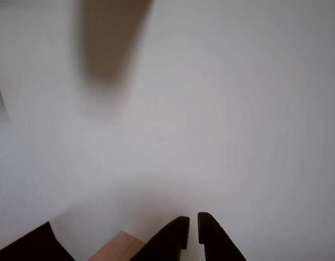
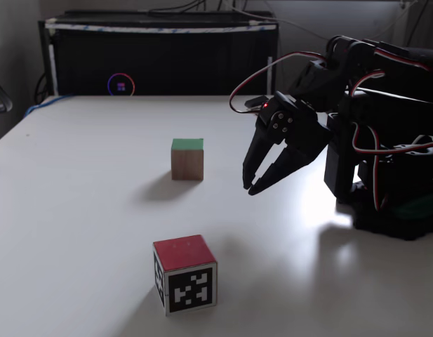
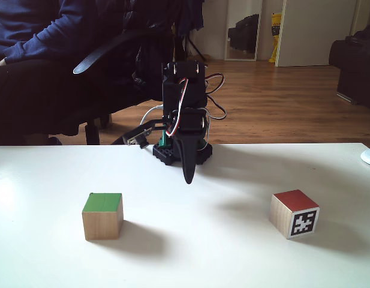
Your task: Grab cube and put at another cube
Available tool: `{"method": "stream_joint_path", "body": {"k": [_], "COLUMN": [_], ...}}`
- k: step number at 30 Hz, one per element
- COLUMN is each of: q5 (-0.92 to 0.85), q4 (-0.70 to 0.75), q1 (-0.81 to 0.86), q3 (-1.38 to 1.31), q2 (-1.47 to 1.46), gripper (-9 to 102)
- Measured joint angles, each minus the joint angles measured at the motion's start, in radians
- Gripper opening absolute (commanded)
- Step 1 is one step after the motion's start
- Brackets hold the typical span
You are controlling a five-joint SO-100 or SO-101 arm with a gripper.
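Two cubes on white desk (image 3: 190, 252), green-topped cube (image 2: 187, 159) well apart from red-topped marker cube (image 2: 185, 274); fingers (image 2: 251, 187) aloft, nearly closed, empty, likely to knock rather than straddle unless spread wider.

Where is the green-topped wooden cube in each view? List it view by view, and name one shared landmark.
Other view: a blurred brown shape at the top left may be it; I cannot tell.
A fixed view: green-topped cube at centre, left of the gripper.
Another fixed view: cube lower left.
Shared landmark: the black gripper.
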Motion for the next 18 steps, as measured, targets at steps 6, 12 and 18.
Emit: {"method": "stream_joint_path", "body": {"k": [6, 12, 18], "q5": [0.014, 0.014, 0.017], "q4": [0.0, 0.0, 0.0], "q1": [0.0, 0.0, 0.0], "q3": [0.0, 0.0, 0.0], "q2": [0.0, 0.0, 0.0], "gripper": [0, 0, 0]}}
